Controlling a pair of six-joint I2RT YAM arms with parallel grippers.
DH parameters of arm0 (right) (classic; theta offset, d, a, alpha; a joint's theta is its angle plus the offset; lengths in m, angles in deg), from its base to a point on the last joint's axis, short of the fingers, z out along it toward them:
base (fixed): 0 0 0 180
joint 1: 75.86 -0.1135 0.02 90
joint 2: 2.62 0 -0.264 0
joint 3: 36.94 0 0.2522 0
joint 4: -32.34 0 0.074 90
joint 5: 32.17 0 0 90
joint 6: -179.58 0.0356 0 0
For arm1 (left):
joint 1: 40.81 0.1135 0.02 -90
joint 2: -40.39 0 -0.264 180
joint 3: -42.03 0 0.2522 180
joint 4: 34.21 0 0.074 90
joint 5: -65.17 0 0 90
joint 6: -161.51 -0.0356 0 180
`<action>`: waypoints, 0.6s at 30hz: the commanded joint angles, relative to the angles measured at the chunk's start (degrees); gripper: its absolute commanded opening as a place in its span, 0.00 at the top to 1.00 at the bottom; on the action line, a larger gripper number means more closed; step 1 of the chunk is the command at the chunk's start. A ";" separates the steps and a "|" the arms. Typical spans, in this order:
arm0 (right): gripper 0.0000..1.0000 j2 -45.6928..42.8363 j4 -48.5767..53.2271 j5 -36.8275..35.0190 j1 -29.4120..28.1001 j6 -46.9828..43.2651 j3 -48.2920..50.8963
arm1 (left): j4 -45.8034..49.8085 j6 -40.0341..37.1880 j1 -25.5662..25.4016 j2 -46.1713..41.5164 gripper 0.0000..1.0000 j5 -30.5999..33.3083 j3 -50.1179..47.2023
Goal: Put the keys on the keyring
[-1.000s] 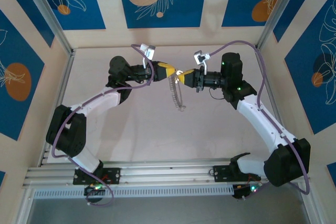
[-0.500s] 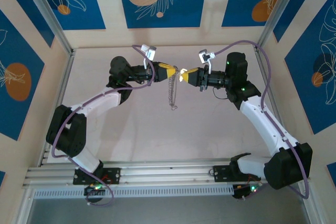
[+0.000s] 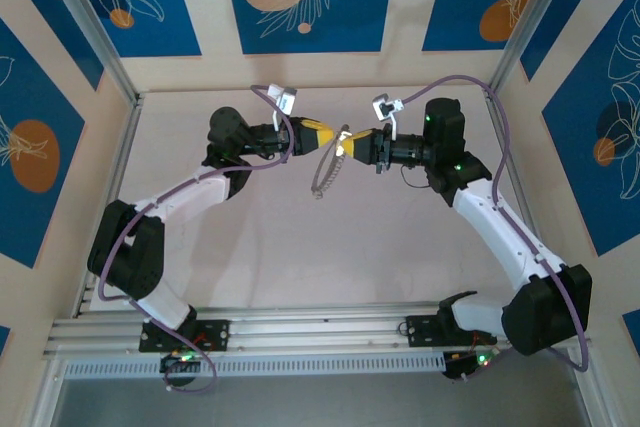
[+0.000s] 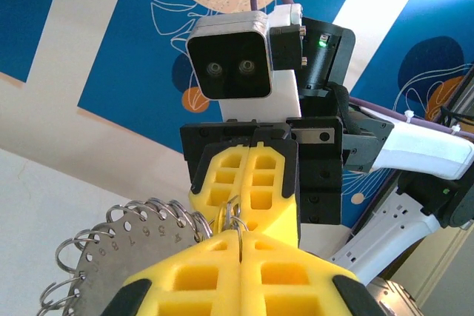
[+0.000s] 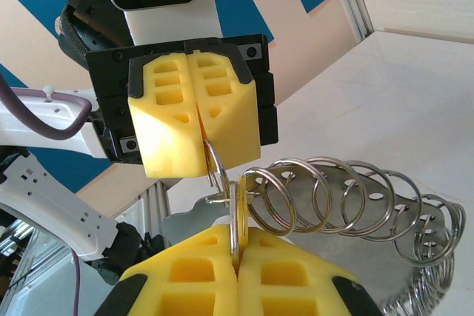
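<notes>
From above, the left gripper (image 3: pixel 322 135) and right gripper (image 3: pixel 352 145) meet tip to tip with a thin metal bunch dangling below. The wrist views show this as a flat steel plate (image 4: pixel 111 253) with numbered holes, strung with wire rings (image 5: pixel 326 190). Both pairs of ribbed yellow jaws are clenched on the small keyring (image 5: pixel 235 220) between them, and I cannot make out the key.

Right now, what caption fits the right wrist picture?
The left pincer and right pincer, both shut, pinch a shiny keyring bunch between them.

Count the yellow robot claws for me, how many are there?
2. The left gripper and the right gripper meet tip to tip above the table. Each is pinched shut on a metal ring at the end of the hanging bunch of rings.
</notes>
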 commanded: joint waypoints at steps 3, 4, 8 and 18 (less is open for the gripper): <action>1.00 -0.15 0.61 0.39 -0.61 -1.11 -2.57 | -1.20 -1.35 -0.80 -2.10 1.00 -0.86 0.27; 1.00 -0.32 0.74 0.34 -0.33 -1.09 -2.62 | -1.20 -1.40 -0.84 -2.07 1.00 -0.88 0.25; 1.00 -1.12 2.16 0.63 0.92 -1.55 -3.26 | -0.52 -1.92 -0.84 -2.16 1.00 -0.98 0.17; 1.00 -0.71 6.05 1.48 1.88 -3.36 -5.99 | -0.41 -2.14 -0.90 -2.02 1.00 -1.23 0.13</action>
